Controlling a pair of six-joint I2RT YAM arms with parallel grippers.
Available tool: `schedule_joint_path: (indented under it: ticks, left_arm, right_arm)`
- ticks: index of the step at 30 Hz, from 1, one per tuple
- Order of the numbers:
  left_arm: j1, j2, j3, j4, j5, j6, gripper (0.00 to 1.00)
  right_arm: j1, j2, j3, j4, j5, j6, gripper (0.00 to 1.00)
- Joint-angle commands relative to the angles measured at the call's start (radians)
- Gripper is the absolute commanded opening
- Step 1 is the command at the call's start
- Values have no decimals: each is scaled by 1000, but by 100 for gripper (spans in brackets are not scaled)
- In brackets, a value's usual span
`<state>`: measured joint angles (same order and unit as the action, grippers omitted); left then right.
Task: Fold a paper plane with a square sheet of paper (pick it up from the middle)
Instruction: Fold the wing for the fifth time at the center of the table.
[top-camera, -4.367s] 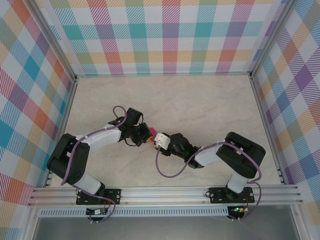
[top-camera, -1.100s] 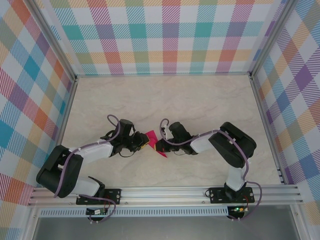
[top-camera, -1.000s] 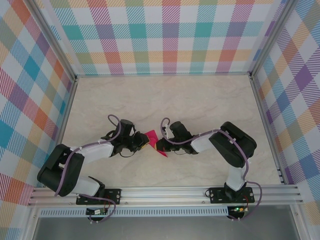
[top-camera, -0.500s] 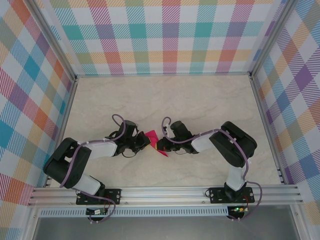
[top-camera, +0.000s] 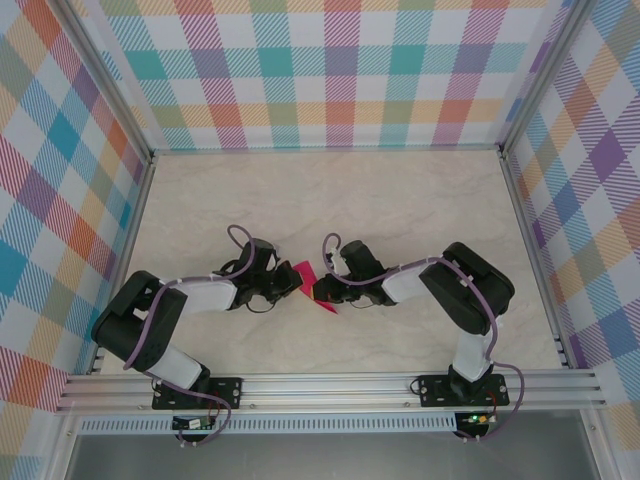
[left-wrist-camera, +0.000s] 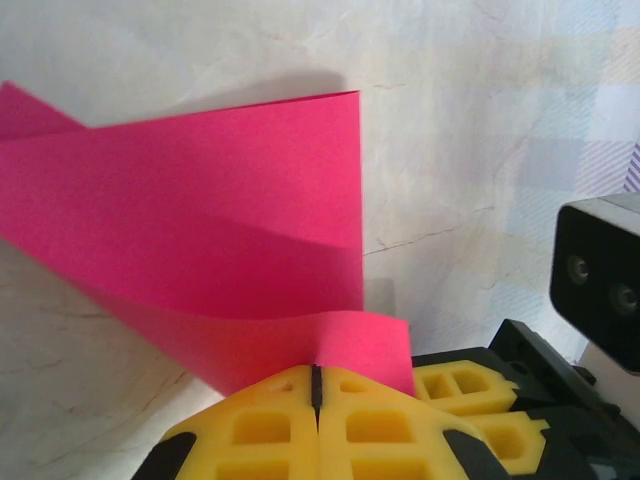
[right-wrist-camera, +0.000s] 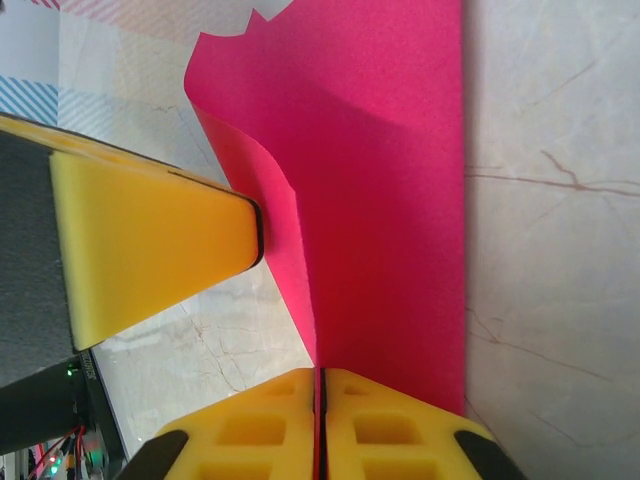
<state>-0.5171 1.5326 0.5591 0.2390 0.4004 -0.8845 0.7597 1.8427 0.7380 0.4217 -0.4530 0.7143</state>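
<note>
Both my grippers pinch the folded pink paper (top-camera: 306, 270) near the middle of the table (top-camera: 400, 200).
My left gripper (top-camera: 289, 284) has its yellow jaws pressed together on a curled edge of the paper. The creased paper rises off the table between my two grippers. My right gripper (top-camera: 318, 291), just beside the left one, has its jaws closed on another edge of the same paper.

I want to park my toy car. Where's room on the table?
Bare table lies all along the back wall and by both side walls. The middle is crowded: left gripper and right gripper pinch the pink paper there.
</note>
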Motion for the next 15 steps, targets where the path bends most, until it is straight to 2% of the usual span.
schedule_joint_path:
  ticks: [1,15]
  left_arm:
    - [-15,29,27,3,-8,32,3]
    - [-15,71,52,-4,-6,43,2]
  right_arm:
    - [-3,-16,29,-95,-9,-62,12]
    - [-4,-43,78,-187,-18,-102,19]
